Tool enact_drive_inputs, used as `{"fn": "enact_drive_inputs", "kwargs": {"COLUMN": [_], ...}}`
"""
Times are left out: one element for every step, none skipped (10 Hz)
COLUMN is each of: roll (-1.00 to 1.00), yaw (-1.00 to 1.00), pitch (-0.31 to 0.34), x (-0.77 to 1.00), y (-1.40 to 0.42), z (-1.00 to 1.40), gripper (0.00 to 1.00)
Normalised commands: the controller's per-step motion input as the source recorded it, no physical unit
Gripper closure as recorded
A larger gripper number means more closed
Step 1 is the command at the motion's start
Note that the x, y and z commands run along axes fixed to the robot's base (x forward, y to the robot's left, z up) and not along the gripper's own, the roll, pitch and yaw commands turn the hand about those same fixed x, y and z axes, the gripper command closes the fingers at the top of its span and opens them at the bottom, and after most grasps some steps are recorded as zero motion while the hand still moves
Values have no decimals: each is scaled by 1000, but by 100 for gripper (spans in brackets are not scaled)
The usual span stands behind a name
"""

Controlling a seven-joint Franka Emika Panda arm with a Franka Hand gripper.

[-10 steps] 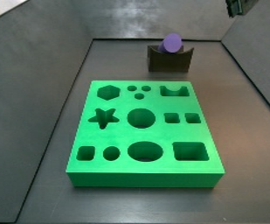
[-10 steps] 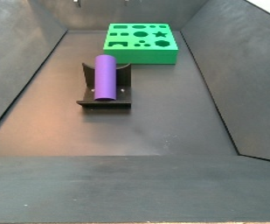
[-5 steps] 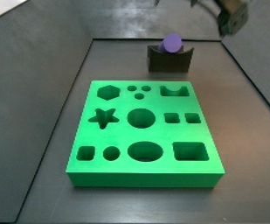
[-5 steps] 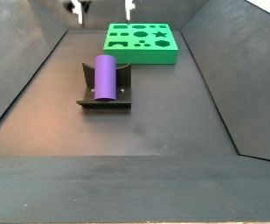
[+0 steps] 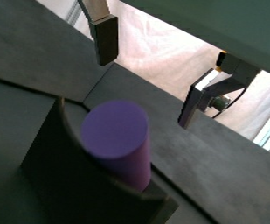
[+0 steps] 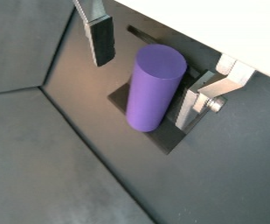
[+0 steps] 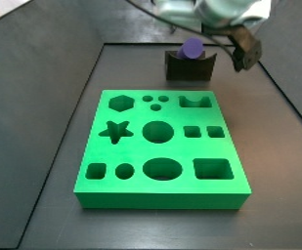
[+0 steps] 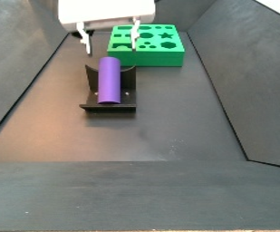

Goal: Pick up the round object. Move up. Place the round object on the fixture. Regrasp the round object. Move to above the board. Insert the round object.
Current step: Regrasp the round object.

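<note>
- The gripper (image 8: pixel 107 38) hangs over the far end of the round object (image 8: pixel 108 78). In that side view its body runs off the top edge, so only the lower white part and the two fingers show.
- In a side view the gripper (image 7: pixel 232 49) is pretty blurry, and only one finger is really readable next to the fixture (image 7: pixel 189 66).
- The round object (image 7: pixel 193 47) shows only its end disc there; the rest sits behind the fixture.
- In a wrist view the fixture (image 5: pixel 67 166) is cut off at the frame edge, and the cylinder's (image 5: pixel 116 137) length is mostly hidden behind its own face.
- The board (image 8: pixel 147 44) is partly covered by the gripper's fingers.
</note>
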Motion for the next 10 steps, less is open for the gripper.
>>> {"fn": "enact_drive_inputs", "kwargs": {"roll": [80,77,74,73,72,66,57,53,53,53], "yaw": [106,79,60,35,26,7,1,-7,-7,-8], "pitch": [-51,-67,-74,-72,-69,-61,-41,-45,-45,-45], "x": [118,116,103,86,82,75,28,25,25,25], "y": [24,15,9,4,1,-1,-10,-11,-10,-10], "z": [-1000,-920,-767,-562,-461,-267,-175,-173,-173,-173], "gripper": [0,0,0,0,0,0,0,0,0,0]}}
